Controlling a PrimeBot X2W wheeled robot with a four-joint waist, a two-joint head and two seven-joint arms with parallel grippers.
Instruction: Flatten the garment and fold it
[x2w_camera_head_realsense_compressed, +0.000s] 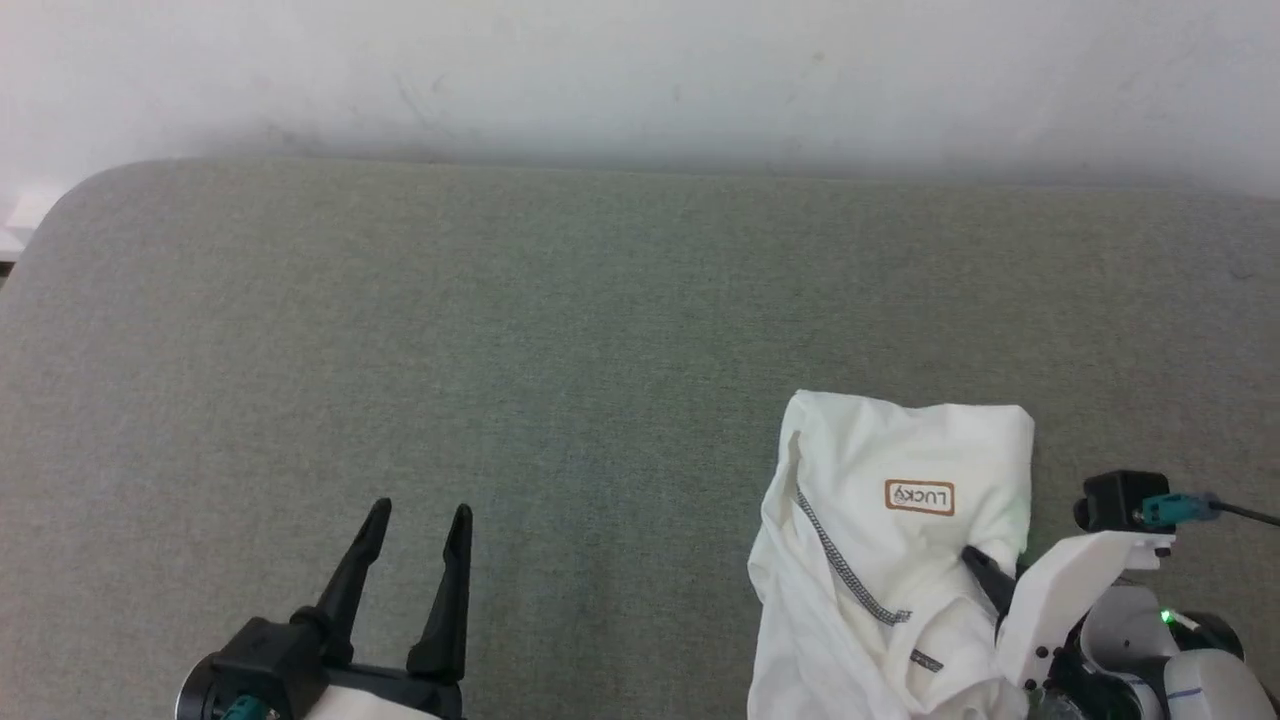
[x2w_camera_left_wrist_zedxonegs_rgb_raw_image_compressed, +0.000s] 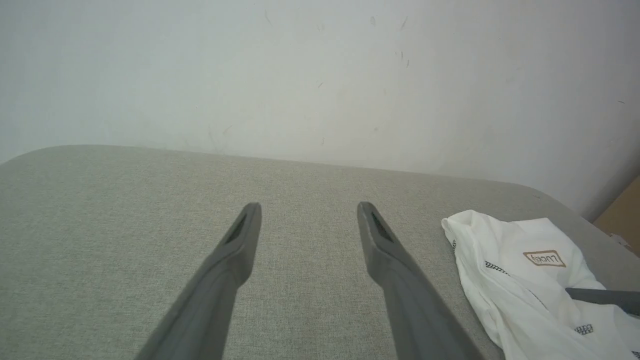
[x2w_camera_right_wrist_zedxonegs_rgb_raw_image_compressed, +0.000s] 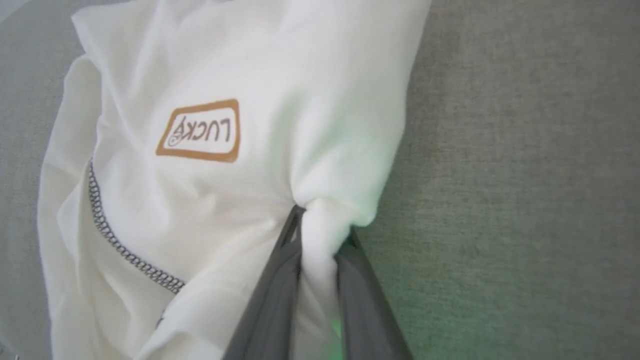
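Leftmost, the left gripper (x2w_camera_head_realsense_compressed: 421, 508) hovers with jaws spread over the bare table (x2w_camera_head_realsense_compressed: 600, 350), whose rounded far-left corner meets the wall (x2w_camera_head_realsense_compressed: 640, 80). Open surface runs across the middle. Front right lies the bunched shirt (x2w_camera_head_realsense_compressed: 880, 540), its right edge pinched between the jaws of the right gripper (x2w_camera_right_wrist_zedxonegs_rgb_raw_image_compressed: 322, 222).

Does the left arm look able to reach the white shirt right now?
Probably yes: bare grey cushion lies between the open left gripper and the shirt, and the right gripper pinches only its other edge.
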